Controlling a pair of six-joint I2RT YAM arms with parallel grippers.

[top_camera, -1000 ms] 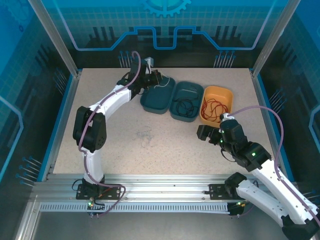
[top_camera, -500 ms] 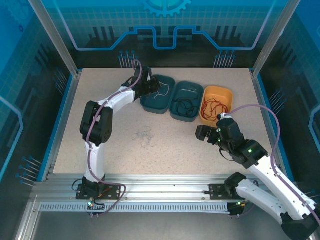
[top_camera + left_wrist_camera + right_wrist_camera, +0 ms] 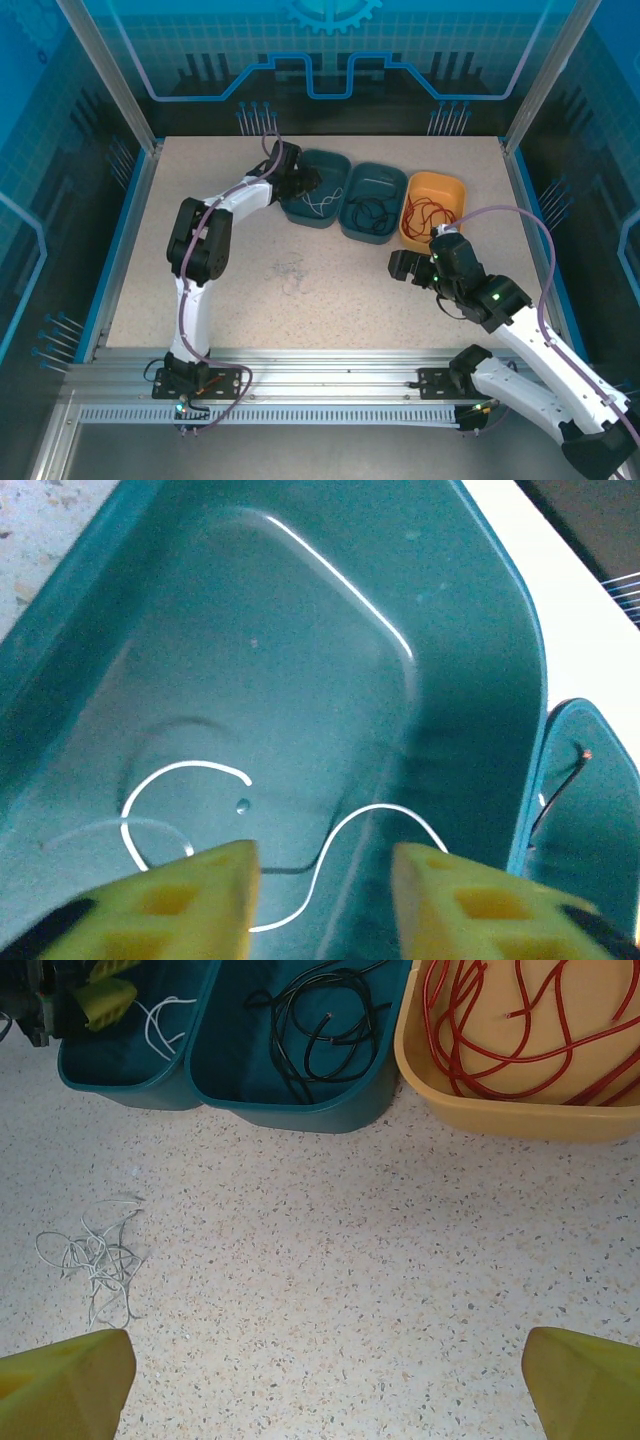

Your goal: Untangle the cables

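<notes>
The right gripper (image 3: 330,1375), fingers wide apart and empty, hangs over bare counter (image 3: 400,1260). To its left a small white tangle (image 3: 95,1260) lies loose on the counter, apart from the trays; I judge it to be the main work left. Beyond it, the sorting looks mostly done: a white cable (image 3: 160,1015) is in the left tray (image 3: 130,1085), the black cable (image 3: 315,1025) in the middle tray (image 3: 300,1110), and the red cable (image 3: 500,1030) in the orange tray (image 3: 520,1120). Farthest off, the left gripper (image 3: 325,880) is parted over the white cable inside its tray, gripping nothing. Its wrist camera shows that cable lying in open curves on the tray floor, unknotted. The top view gives the whole layout but reduces the tangle to a faint smudge.
</notes>
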